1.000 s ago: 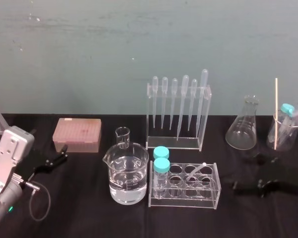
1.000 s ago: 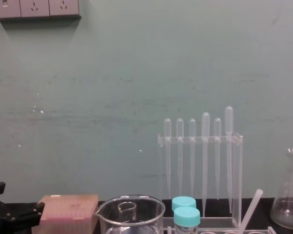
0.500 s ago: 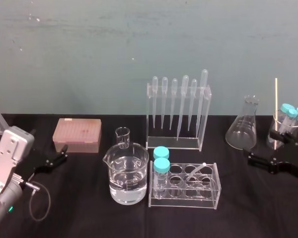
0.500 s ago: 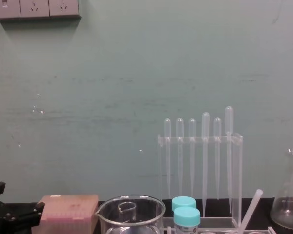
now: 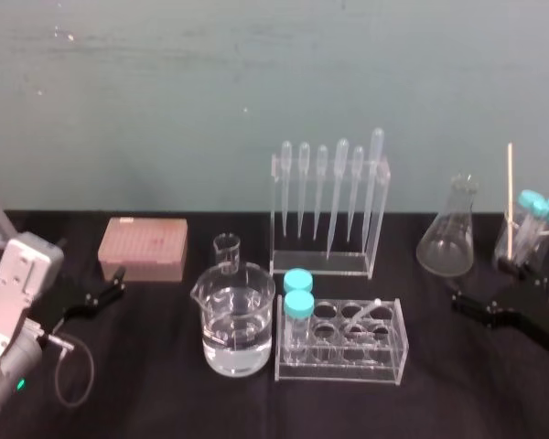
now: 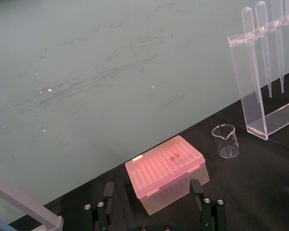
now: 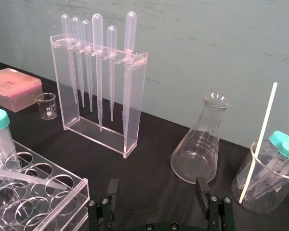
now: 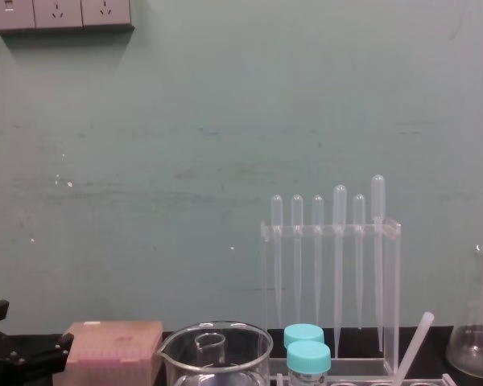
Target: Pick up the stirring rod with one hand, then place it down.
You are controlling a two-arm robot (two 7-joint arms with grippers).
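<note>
The stirring rod point(image 5: 509, 187) is a thin pale stick standing nearly upright in a small glass beaker point(image 5: 517, 249) at the far right, beside blue-capped tubes. In the right wrist view the stirring rod point(image 7: 261, 137) leans on the beaker point(image 7: 267, 190) rim. My right gripper point(image 5: 485, 291) hovers low just in front and left of that beaker, open, with nothing between its fingers; the right gripper point(image 7: 157, 190) faces the conical flask. My left gripper point(image 5: 102, 294) rests open at the far left, and the left gripper point(image 6: 152, 192) points at the pink box.
A conical flask point(image 5: 448, 233) stands left of the rod's beaker. Mid-table are a pipette rack point(image 5: 328, 206), a tube rack point(image 5: 340, 340) with two blue-capped tubes, a water-filled beaker point(image 5: 236, 320) and a tiny beaker point(image 5: 226, 253). A pink tip box point(image 5: 142, 247) sits at the left.
My right gripper moved from the table's front toward the rod's beaker. The rod, glassware and left arm stayed put.
</note>
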